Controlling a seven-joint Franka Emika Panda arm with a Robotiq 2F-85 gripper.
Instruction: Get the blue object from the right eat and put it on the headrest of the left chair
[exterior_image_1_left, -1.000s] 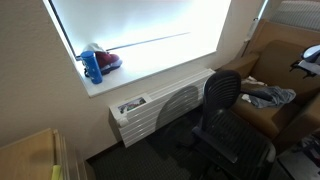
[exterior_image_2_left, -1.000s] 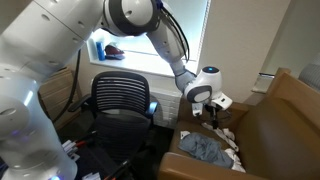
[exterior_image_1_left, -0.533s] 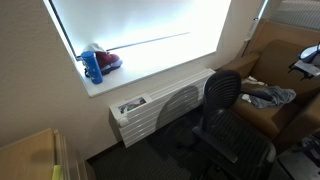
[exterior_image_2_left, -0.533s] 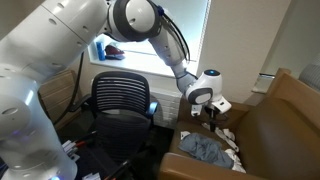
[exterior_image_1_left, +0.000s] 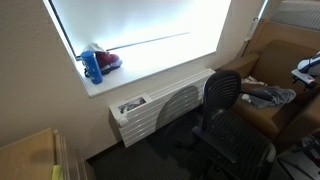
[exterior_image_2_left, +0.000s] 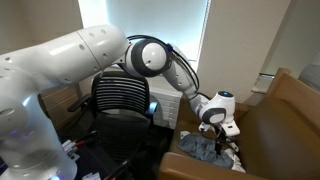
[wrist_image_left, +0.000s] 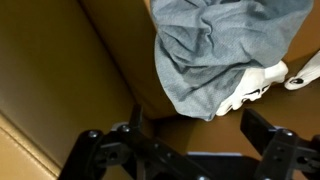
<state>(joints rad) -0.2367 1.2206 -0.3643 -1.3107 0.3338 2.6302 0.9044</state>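
Gripper (wrist_image_left: 185, 155) hovers over the blue cloth (wrist_image_left: 215, 50) on the armchair (wrist_image_left: 60, 80), jaws wide, empty. No grasp yet; pickup and carry to the office chair (exterior_image_2_left: 120, 100) remain.

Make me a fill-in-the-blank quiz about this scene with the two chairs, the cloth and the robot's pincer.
1. The blue-grey cloth lies on the seat of the ____ armchair.
2. The office chair next to it is ____ in colour.
3. In the wrist view the pincer hangs by the cloth with its jaws ____.
4. On the windowsill stands a bottle coloured ____.

Missing words: brown; black; open; blue.
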